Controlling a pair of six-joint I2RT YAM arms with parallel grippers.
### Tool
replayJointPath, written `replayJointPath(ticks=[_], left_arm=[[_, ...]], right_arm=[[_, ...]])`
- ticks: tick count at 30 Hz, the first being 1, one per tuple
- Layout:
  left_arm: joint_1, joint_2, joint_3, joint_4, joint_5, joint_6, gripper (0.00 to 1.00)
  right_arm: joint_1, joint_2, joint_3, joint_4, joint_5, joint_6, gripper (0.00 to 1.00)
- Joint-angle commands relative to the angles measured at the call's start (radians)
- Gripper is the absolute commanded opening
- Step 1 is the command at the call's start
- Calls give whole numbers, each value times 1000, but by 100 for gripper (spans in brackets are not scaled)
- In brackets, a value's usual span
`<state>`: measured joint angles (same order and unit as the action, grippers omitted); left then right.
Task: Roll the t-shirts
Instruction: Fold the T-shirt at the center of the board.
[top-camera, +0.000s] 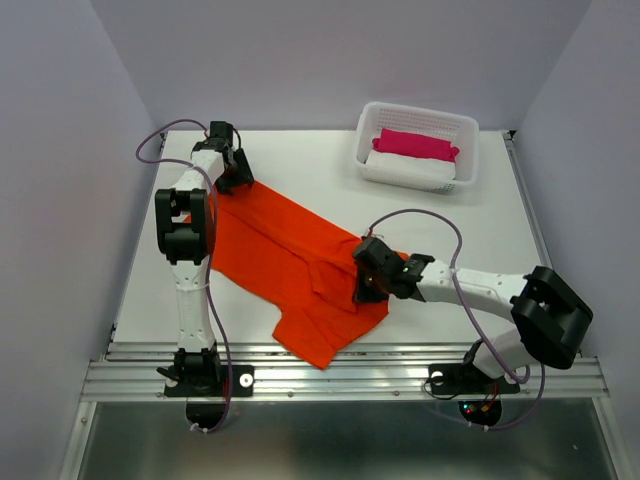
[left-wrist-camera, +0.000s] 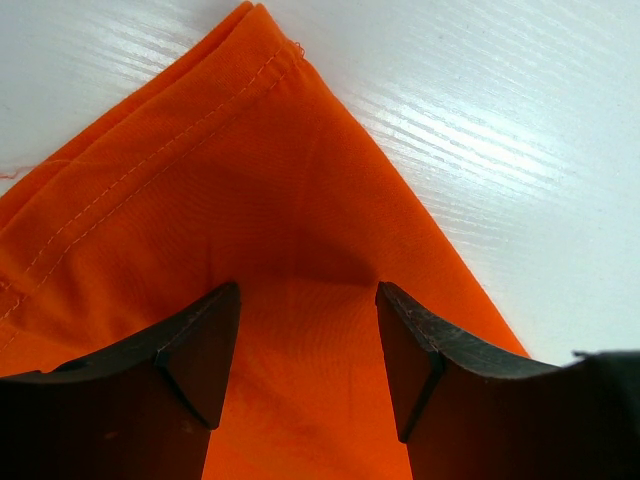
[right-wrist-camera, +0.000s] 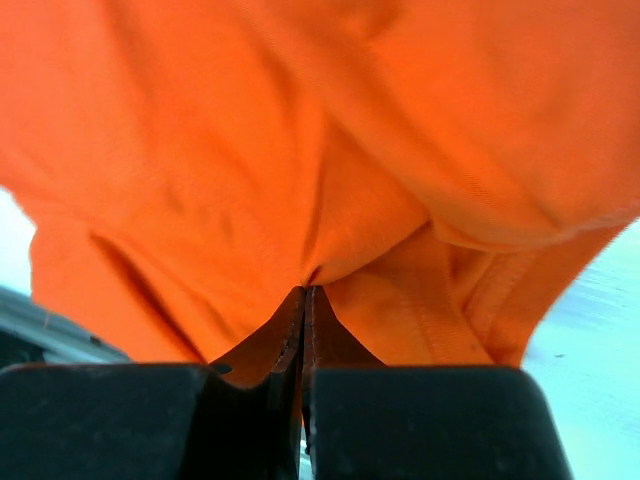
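The orange-red t-shirt (top-camera: 290, 262) lies spread and rumpled across the middle of the white bench (top-camera: 330, 190), running diagonally from the far left toward the near edge. The left end effector (left-wrist-camera: 308, 300) sits over the t-shirt's far-left hemmed corner with its 2 fingers apart and cloth showing between them, while the right end effector (right-wrist-camera: 303, 292) has its 2 fingers pressed together on a puckered fold near the t-shirt's right side. A white basket (top-camera: 415, 107) at the far right holds a pink bundle (top-camera: 415, 143) on a white bundle (top-camera: 405, 172), well apart from the t-shirt.
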<state>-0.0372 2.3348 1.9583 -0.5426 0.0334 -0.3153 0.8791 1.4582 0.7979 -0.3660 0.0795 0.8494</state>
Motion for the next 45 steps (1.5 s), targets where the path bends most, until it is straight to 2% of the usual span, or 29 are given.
replayJointPath(ticks=[1,10,25,26,27,28,34,38,42,45], left_arm=[[2,-9,22,-19,8,10,68],[2,-8,22,-20,5,13,68],[3,0,34,-25,8,12,68],[2,-2,33,-26,8,12,68],[3,-2,33,-26,10,15,68],[3,-5,34,-26,8,15,68],[3,-18,37,-30,5,16,68],[3,-26,40,-31,10,18,68],[2,-38,27,-26,11,18,68],[2,-45,13,-17,11,15,68]], right_arm=[[52,-38,81,30,-50,-88,1],[130,-22,156,19,-102,-176,1],[172,21,150,-1,-118,-174,1],[172,27,146,-7,-95,-167,4],[172,40,146,-22,-86,-165,25],[172,47,147,-34,-43,-164,30],[172,28,169,-145,112,-182,35],[120,-4,179,-191,186,-199,34],[-24,-48,169,-192,163,-193,31],[-181,-41,175,-156,118,-197,28]])
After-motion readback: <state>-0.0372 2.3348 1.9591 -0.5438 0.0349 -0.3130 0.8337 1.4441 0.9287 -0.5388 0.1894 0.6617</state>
